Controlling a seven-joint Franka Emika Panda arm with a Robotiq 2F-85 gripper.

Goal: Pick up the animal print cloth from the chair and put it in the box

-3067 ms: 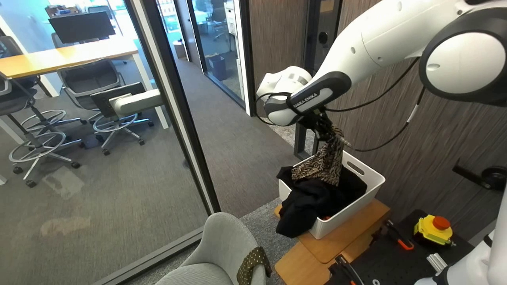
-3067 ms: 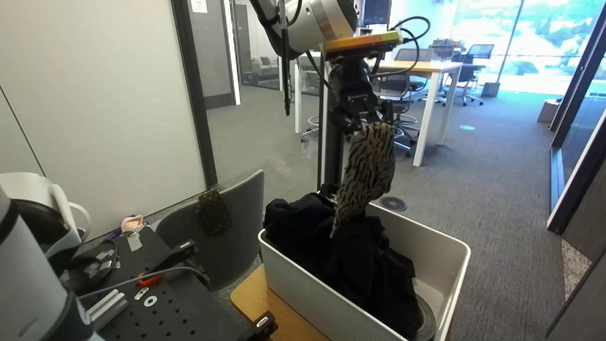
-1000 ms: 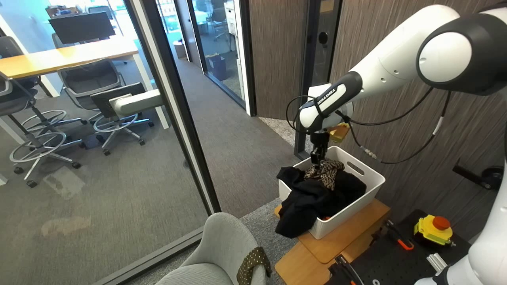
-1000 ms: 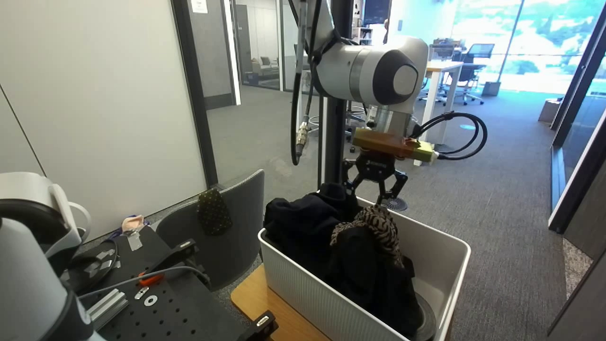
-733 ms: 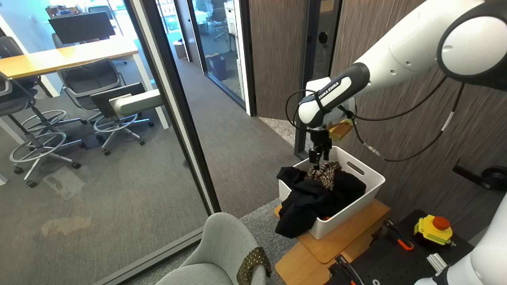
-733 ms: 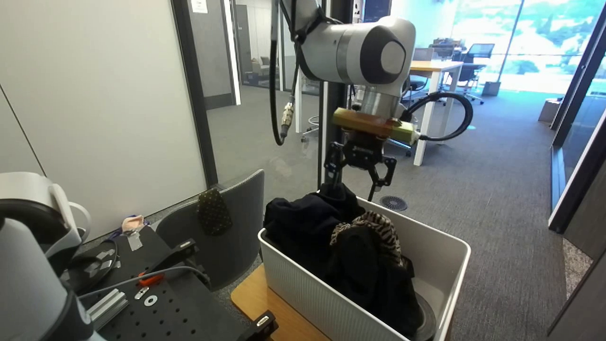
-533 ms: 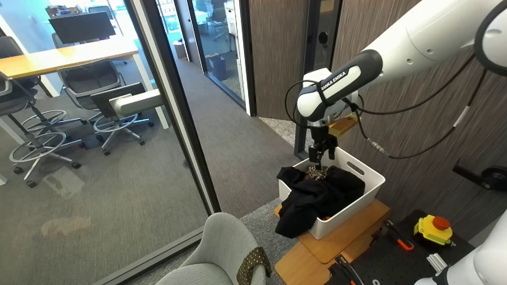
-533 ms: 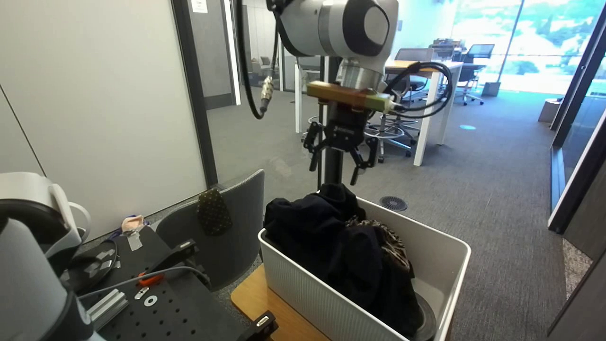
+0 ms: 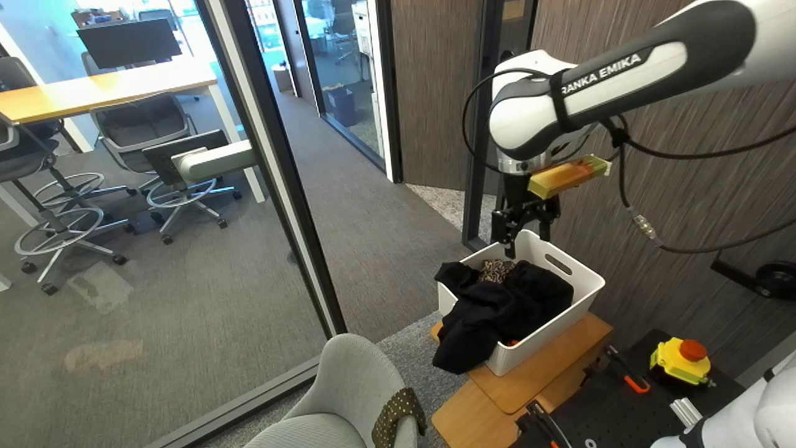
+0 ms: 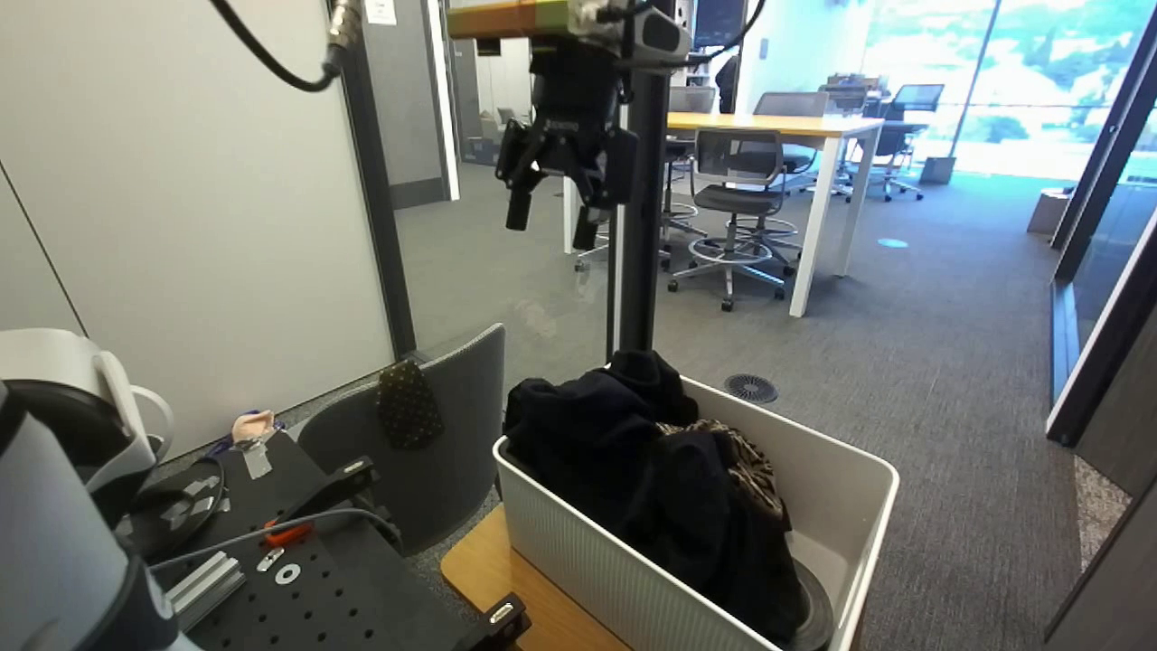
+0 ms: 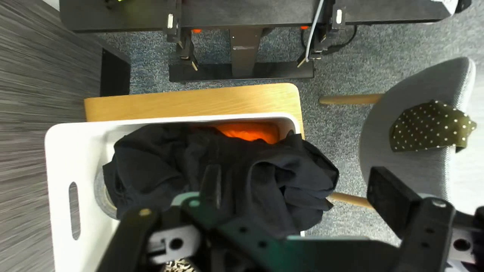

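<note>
The animal print cloth (image 9: 496, 270) lies crumpled inside the white box (image 9: 547, 341), partly covered by black clothing (image 9: 488, 311). In an exterior view a strip of that cloth (image 10: 755, 470) shows along the box's inner wall. Only a small patch of the cloth (image 11: 179, 266) appears at the bottom of the wrist view. Above the box and off toward the chair, my gripper (image 10: 551, 224) hangs with its jaws spread and nothing between them. The grey chair (image 9: 360, 376) carries an olive polka-dot cloth (image 9: 395, 415) over its backrest.
The box rests on a wooden stand (image 9: 559, 358) beside the black perforated table (image 10: 334, 588). Something orange (image 11: 249, 130) lies in the box under the black clothing. A glass partition with a dark post (image 10: 640, 271) stands behind the chair. A yellow emergency stop (image 9: 681, 361) sits on the table.
My gripper has let go of the animal print cloth, opened wide, and risen away from the box toward the chair side. The cloth has sunk down among the black clothing.
</note>
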